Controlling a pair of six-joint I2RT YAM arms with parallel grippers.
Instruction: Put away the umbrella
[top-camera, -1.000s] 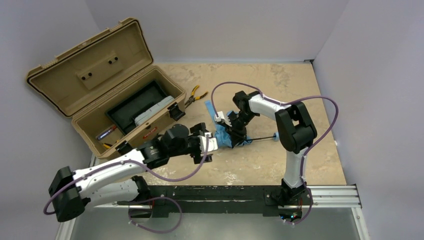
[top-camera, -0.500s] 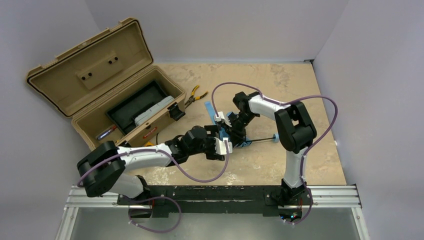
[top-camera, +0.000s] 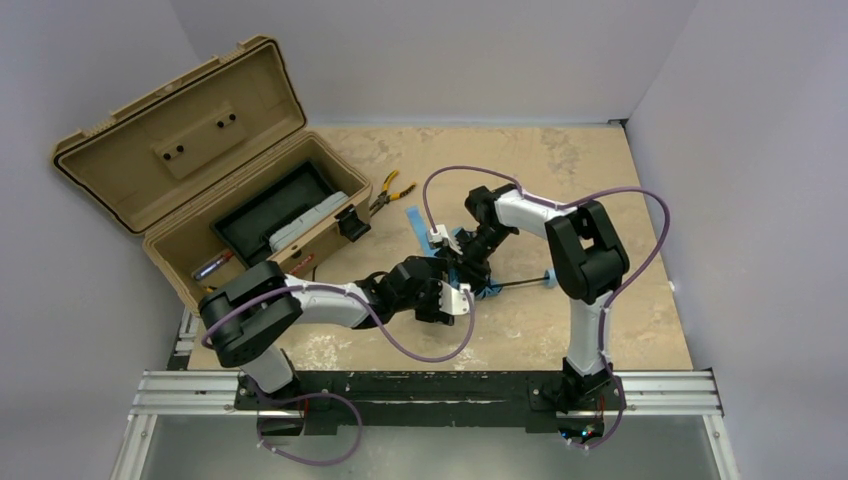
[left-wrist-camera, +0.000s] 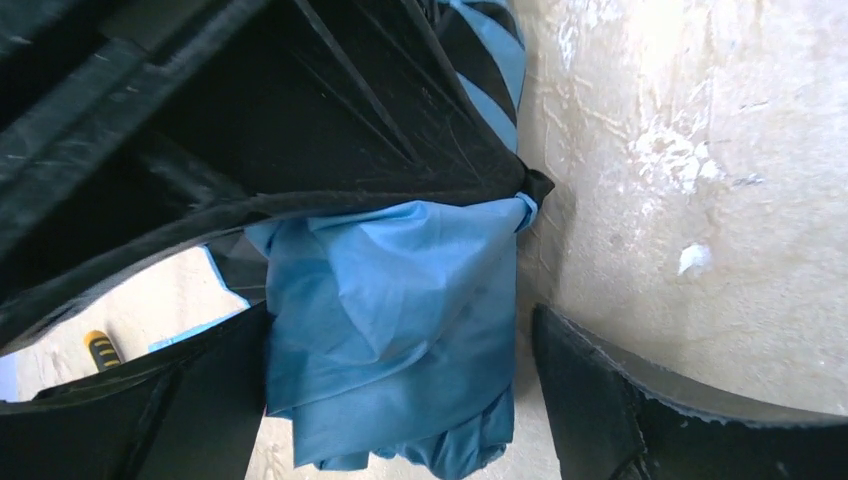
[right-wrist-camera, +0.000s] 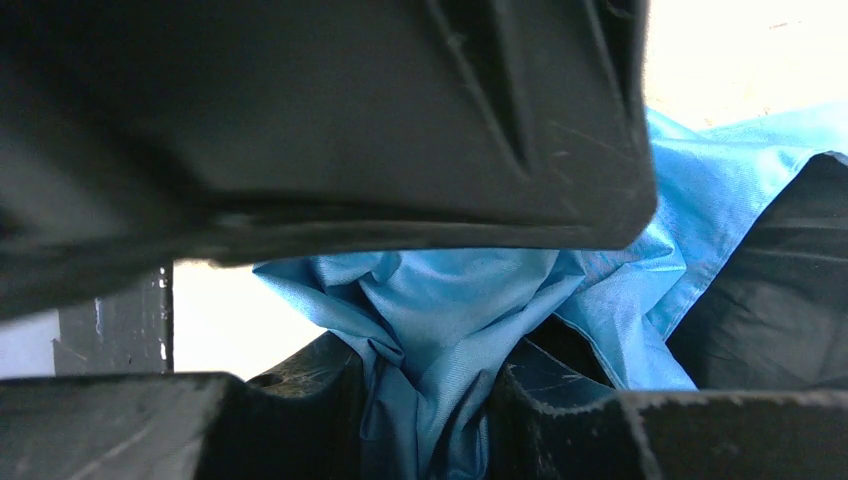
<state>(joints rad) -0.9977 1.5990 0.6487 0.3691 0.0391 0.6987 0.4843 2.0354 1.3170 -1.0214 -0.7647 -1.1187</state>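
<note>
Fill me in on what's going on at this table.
Both arms are working on the blue umbrella, which lies on the table as a bunched bundle. The right gripper is shut on its fabric. The left gripper is open, with a finger on either side of the same bundle. The shaft sticks out to the right. The toolbox stands open, and the umbrella is not yet in it.

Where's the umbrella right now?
The umbrella sits near the centre of the top view, right of the open toolbox; the right gripper pinches its fabric, and the open left gripper straddles it.
</note>
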